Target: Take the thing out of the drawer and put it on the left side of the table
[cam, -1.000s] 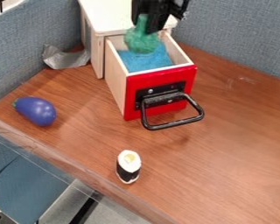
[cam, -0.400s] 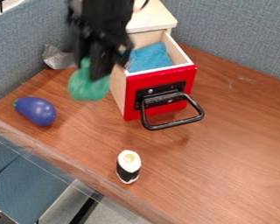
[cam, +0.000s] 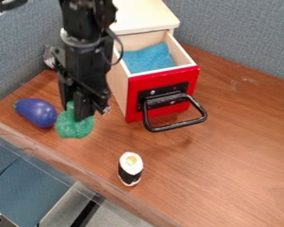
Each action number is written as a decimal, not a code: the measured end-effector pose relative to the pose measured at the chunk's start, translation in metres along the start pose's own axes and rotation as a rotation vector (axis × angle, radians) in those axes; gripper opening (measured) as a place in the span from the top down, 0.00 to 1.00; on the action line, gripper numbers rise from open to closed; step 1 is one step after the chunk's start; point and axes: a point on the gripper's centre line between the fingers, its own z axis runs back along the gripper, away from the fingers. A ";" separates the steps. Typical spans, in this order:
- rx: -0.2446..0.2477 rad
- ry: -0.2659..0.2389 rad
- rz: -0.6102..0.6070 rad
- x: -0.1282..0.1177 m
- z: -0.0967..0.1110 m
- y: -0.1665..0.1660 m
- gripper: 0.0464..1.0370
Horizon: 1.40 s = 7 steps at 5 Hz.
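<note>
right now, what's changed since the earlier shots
The gripper has carried the green object out from over the drawer, leftward and toward the camera, to beside the eggplant; it still holds it. The drawer stays open, and the eggplant and sushi roll haven't moved.

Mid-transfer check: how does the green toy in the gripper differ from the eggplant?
The green toy is green with a mottled surface; the eggplant is purple and smooth.
The green toy is held stem up in the gripper; the eggplant lies loose on its side on the table.
Both are left of the open drawer in the picture.
</note>
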 end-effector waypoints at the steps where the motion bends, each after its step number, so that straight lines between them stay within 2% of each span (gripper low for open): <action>1: -0.006 -0.008 0.009 0.004 -0.013 0.007 0.72; 4: -0.025 -0.028 0.019 0.008 -0.041 0.009 0.72; 5: -0.031 -0.025 0.032 0.008 -0.045 0.008 0.68; 6: -0.039 -0.004 0.033 0.008 -0.048 0.003 0.35; 7: -0.038 -0.006 0.031 0.013 -0.045 0.001 0.09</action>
